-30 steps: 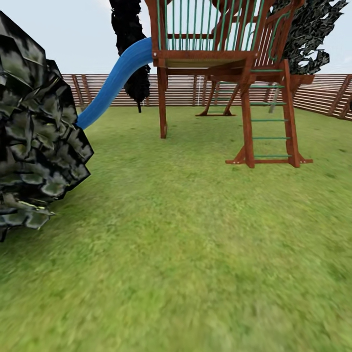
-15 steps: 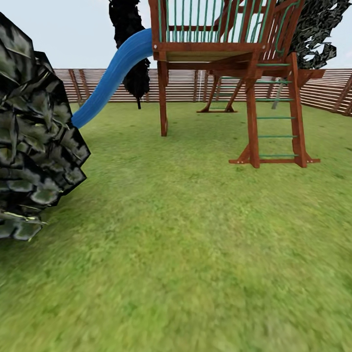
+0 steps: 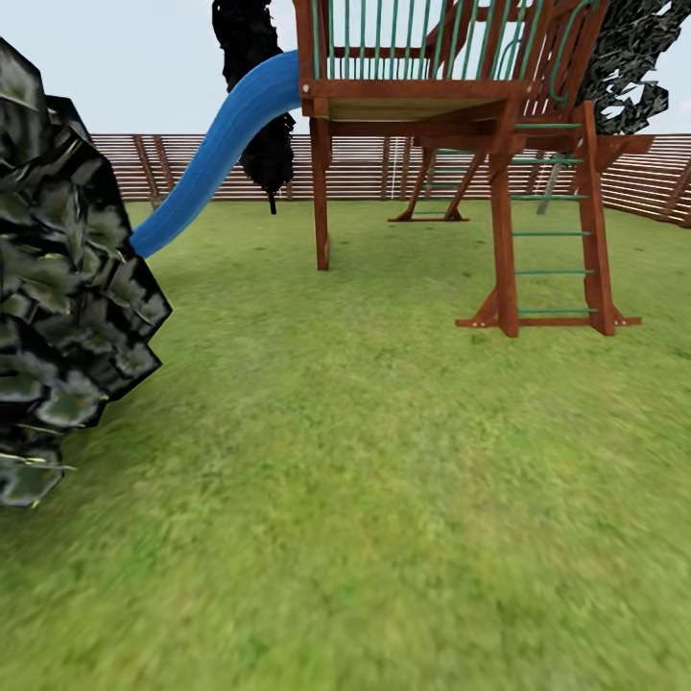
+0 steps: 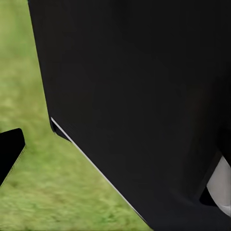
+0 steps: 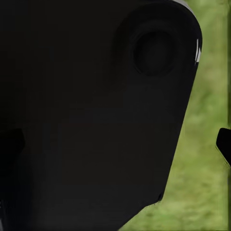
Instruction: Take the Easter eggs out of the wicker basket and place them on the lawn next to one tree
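The lawn (image 3: 384,480) spreads as short bright green grass across the head view. A big clump of dark glossy angular leaves (image 3: 67,288) of a tree hangs close at the left, its trunk hidden. The Easter eggs and the wicker basket are out of view. In the left wrist view my left gripper (image 4: 115,149) hangs over grass beside my own black body, one black fingertip (image 4: 9,149) at the picture's edge. My right gripper (image 5: 118,142) likewise faces my dark body, a fingertip (image 5: 224,144) far out at the edge. Both stand open and hold nothing.
A wooden play tower (image 3: 451,144) with a ladder (image 3: 552,230) and a blue slide (image 3: 216,154) stands ahead. Behind it runs a brown slatted fence (image 3: 384,168). A thin black tree (image 3: 254,96) rises by the slide, and more leaf clumps (image 3: 629,67) show at the upper right.
The whole head view has shifted: the leaf clump slid left and down, the play tower slid a little right and grew. That is the camera moving, not the things.
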Motion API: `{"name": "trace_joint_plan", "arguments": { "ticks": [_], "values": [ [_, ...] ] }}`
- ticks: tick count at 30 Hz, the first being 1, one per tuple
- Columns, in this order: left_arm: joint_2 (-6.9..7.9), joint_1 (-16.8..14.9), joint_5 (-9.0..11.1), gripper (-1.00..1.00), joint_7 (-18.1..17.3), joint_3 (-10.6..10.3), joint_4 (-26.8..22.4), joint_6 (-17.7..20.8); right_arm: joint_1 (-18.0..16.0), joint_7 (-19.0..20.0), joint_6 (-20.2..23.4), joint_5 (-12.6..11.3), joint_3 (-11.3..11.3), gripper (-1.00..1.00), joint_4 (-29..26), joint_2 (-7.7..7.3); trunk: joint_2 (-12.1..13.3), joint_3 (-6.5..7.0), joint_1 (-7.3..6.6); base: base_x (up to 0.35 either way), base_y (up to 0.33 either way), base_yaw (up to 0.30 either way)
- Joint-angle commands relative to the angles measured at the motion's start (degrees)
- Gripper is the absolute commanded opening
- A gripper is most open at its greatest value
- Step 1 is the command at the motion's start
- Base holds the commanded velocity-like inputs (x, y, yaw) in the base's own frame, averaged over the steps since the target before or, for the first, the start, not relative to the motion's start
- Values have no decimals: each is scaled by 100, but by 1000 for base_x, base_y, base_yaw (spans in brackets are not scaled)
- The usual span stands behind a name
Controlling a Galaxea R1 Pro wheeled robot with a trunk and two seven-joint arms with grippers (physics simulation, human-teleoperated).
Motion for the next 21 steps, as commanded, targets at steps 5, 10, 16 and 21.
{"name": "trace_joint_plan", "arguments": {
  "ticks": [5,10,16,21],
  "values": [
    [0,2,1,100,-6,-5,9,14,-3,-1,-19,32,40,100,5,-6,-1,-4,3,324,2,0],
    [-5,2,-6,100,-6,-14,17,26,-3,-1,-19,16,20,100,5,-24,-1,-4,3,328,0,0],
    [-7,2,-8,100,-6,-16,17,7,-3,-3,-19,14,27,100,12,-21,-1,-4,3,331,0,0],
    [-9,2,-14,100,-6,-16,18,1,-3,-3,-19,23,33,100,13,-19,-1,-4,3,331,0,0]
  ]
}}
